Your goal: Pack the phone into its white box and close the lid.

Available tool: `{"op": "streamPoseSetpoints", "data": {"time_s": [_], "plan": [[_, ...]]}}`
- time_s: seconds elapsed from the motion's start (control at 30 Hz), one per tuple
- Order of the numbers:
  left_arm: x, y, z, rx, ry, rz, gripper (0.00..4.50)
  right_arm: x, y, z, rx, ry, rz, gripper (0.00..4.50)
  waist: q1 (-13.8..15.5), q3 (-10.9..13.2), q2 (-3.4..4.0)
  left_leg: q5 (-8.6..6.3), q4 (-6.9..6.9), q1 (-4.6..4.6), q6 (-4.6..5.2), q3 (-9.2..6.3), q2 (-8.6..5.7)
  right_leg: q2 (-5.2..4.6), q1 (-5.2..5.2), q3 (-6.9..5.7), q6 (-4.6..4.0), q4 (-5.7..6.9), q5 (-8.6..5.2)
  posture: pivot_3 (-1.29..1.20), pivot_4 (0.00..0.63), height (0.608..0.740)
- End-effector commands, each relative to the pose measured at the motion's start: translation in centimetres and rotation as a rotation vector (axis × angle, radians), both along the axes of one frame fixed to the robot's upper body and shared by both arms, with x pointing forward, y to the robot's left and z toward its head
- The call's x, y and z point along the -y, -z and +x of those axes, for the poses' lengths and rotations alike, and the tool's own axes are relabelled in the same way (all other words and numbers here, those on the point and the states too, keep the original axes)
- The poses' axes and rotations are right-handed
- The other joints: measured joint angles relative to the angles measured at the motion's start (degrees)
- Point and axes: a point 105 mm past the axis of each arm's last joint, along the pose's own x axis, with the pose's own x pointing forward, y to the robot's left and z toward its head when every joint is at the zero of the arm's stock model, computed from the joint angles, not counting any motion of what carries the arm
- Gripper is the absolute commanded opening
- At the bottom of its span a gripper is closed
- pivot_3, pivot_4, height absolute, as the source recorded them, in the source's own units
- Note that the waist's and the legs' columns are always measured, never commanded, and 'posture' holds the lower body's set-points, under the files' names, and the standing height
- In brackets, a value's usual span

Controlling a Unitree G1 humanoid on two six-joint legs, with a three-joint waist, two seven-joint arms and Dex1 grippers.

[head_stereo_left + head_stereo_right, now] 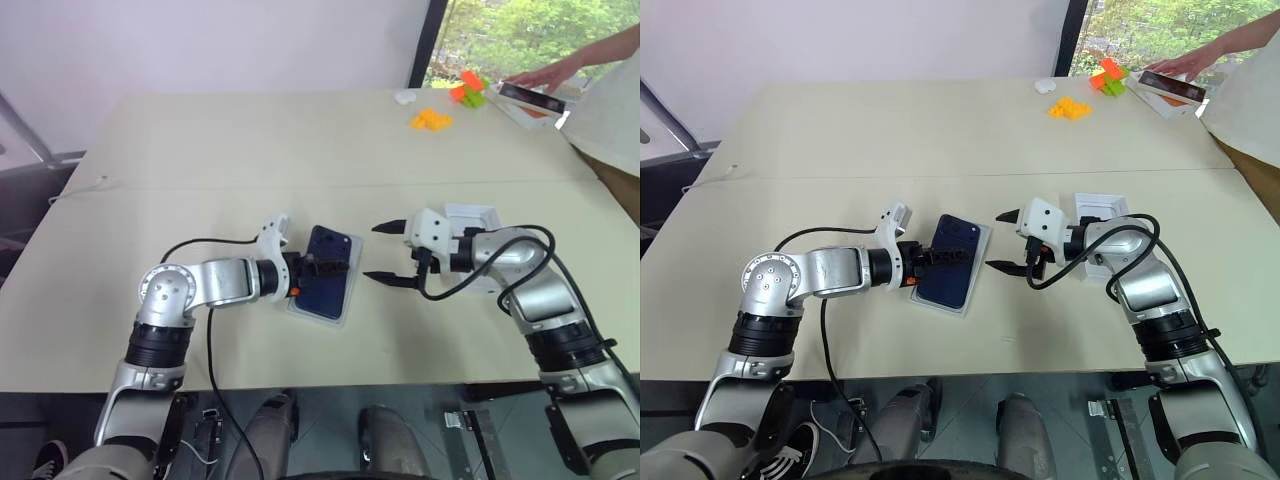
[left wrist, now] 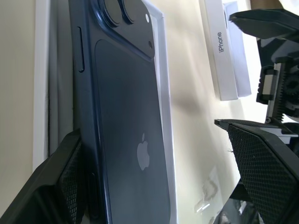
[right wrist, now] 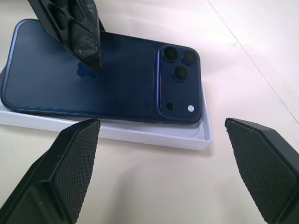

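The dark navy phone (image 1: 328, 268) lies back up on the shallow white box (image 3: 140, 133) at the table's middle, its camera cluster at the far end. I cannot tell whether it sits fully inside the rim. My left gripper (image 1: 322, 272) is open at the phone's left side. One of its fingers (image 2: 56, 186) is beside the phone's long edge, and the other hangs just over the phone's back. My right gripper (image 1: 372, 252) stands open just right of the box, with nothing between its fingers. The white lid (image 1: 1100, 207) lies on the table behind the right gripper.
At the far right corner a person's hand (image 1: 545, 75) rests on another phone box (image 1: 535, 97). Orange blocks (image 1: 432, 120), an orange and green toy (image 1: 467, 90) and a small white object (image 1: 404, 97) lie near there. The table's front edge runs close below both arms.
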Motion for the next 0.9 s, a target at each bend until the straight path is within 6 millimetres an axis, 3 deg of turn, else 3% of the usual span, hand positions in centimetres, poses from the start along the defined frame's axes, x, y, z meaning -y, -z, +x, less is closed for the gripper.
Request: {"op": "streamPoseSetpoints", "data": {"time_s": [0.03, 0.43, 0.7, 0.9], "plan": [[0.9, -2.0, -0.4, 0.082, 0.070, -0.017, 4.43, -0.6, -1.3, 0.2, 0.054, -0.023, 0.014, 4.50, 0.0, 0.0, 0.00, 0.00, 0.00, 0.00, 0.00, 0.00, 0.00, 0.00, 0.00, 0.00, 0.00, 0.00, 0.00, 0.00, 0.150, 0.740], [-1.1, -2.6, -0.9, 0.098, 0.123, 0.072, 4.43, -0.6, -1.1, 0.2, 0.053, -0.023, 0.015, 4.50, -0.1, 0.0, 0.00, 0.00, -0.03, -0.02, 0.00, 0.00, 0.00, 0.00, -0.05, 0.01, 0.00, -0.01, 0.00, 0.00, 0.150, 0.740], [-1.4, -4.7, -1.0, 0.158, 0.139, 0.050, 4.43, -0.8, -1.0, 0.3, 0.055, -0.026, 0.017, 4.50, 0.0, 0.0, 0.00, -0.03, -0.03, -0.05, -0.04, -0.01, -0.01, -0.02, -0.06, 0.01, 0.00, -0.02, -0.01, 0.00, 0.150, 0.740], [-3.2, -5.5, -1.4, 0.187, 0.147, 0.084, 4.43, -0.9, -1.4, 0.4, 0.056, -0.022, 0.037, 4.50, -0.4, 0.0, 0.01, -0.02, -0.09, -0.04, -0.02, 0.01, 0.02, 0.01, -0.09, 0.03, 0.00, -0.04, -0.01, 0.00, 0.150, 0.740]]}}
